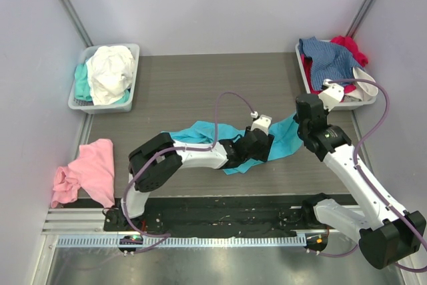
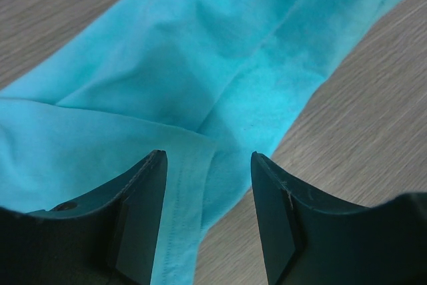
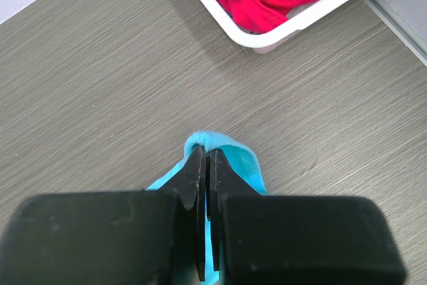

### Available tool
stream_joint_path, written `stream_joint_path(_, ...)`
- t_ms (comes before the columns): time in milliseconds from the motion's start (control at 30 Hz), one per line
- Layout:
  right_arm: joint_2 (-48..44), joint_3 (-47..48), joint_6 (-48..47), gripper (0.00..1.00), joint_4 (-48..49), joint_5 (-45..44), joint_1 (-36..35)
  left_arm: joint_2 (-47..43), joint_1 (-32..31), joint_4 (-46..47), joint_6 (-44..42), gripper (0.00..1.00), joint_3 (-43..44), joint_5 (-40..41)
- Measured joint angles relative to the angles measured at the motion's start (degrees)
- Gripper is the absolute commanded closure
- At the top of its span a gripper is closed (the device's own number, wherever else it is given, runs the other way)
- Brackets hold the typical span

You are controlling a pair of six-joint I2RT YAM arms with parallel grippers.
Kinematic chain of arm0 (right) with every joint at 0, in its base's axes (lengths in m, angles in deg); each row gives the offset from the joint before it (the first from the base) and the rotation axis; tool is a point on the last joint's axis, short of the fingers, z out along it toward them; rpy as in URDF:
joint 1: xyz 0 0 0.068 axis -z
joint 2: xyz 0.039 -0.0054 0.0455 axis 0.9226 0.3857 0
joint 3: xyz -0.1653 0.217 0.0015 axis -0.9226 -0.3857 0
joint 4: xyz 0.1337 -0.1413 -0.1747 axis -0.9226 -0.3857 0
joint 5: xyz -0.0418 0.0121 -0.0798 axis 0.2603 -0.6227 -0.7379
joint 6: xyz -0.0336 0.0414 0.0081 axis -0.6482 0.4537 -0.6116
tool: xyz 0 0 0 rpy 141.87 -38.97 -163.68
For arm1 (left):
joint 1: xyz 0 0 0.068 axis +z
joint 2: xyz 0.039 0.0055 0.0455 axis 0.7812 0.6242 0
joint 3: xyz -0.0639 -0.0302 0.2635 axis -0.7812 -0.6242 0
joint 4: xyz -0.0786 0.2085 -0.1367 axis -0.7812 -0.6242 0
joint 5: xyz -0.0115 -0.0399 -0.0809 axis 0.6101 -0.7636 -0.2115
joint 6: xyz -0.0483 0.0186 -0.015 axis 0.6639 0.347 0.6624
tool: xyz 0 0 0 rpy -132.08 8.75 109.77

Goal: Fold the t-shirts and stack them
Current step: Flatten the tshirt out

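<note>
turquoise t-shirt [image 1: 197, 133] strung out, crumpled, across the middle of the bench [image 1: 167, 91]. right gripper [image 3: 207, 155] clamped shut on a fold at its right end. left gripper [image 2: 208, 159] jaws apart, low over the cloth's middle.

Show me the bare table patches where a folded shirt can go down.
Widest: the far table strip between the left tray and right tray. Smaller: between the pink t-shirt and turquoise t-shirt. Crowded: the middle, where the turquoise t-shirt lies stretched, and both trays, heaped full.
</note>
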Motion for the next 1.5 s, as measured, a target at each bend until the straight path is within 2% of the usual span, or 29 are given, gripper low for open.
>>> stream_joint_path(967,0.0,-0.4,0.0,0.99,-0.2,0.0,0.7,3.8,-1.9,-4.4,-2.6,0.43,3.7,3.7)
stream_joint_path(1200,0.0,-0.4,-0.1,0.99,-0.2,0.0,0.8,4.3,-1.9,-4.4,-2.8,0.48,3.8,4.7)
stream_joint_path(1500,0.0,-0.6,-0.1,0.99,-0.3,0.0,0.9,6.1,-1.9,-4.3,-2.7,0.48,4.8,5.9)
